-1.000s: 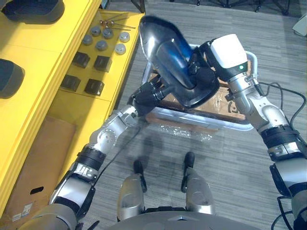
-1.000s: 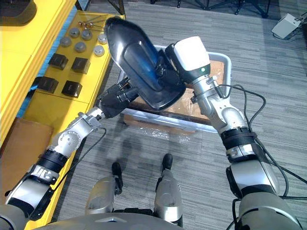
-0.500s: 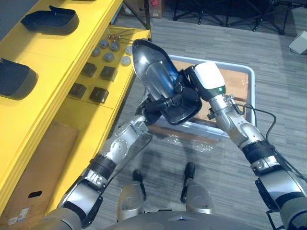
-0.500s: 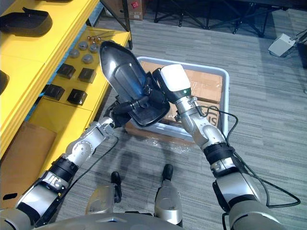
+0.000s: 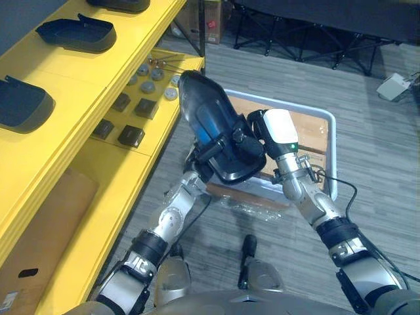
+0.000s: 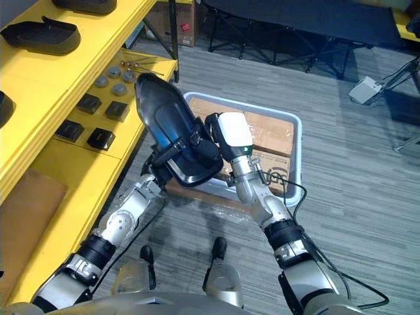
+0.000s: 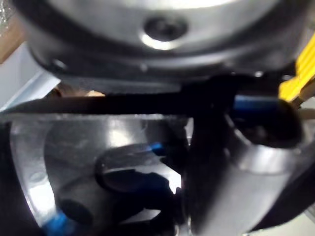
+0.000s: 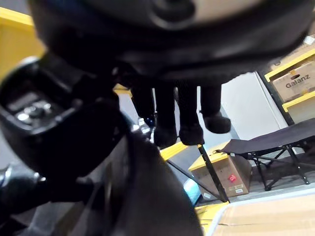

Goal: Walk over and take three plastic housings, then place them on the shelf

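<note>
A dark glossy plastic housing (image 5: 210, 121) stands tilted in the air between both hands, above the grey bin (image 5: 332, 154). My left hand (image 5: 200, 161) comes from below at the housing's lower left, with a finger curled over its rim. In the left wrist view that finger crosses the shiny inside of the housing (image 7: 74, 147). My right hand (image 5: 251, 149), below its white cover, grips the lower right end. Its fingers (image 8: 189, 123) curl by the housing's edge (image 8: 147, 196). Three more dark housings (image 5: 75, 33) (image 5: 23, 105) lie on the top of the yellow shelf (image 5: 98, 85).
The bin holds cardboard boxes (image 6: 269, 134). Small black blocks (image 5: 131, 134) and grey round parts (image 5: 147, 85) sit on the lower shelf board. A cardboard box (image 5: 39, 230) stands under the shelf. A black folding frame (image 5: 295, 39) and a white box (image 5: 394, 85) stand behind.
The view has pulled back and shifted. My left hand's fingers went from straight under the housing to curled over its rim. The right hand kept its grip throughout.
</note>
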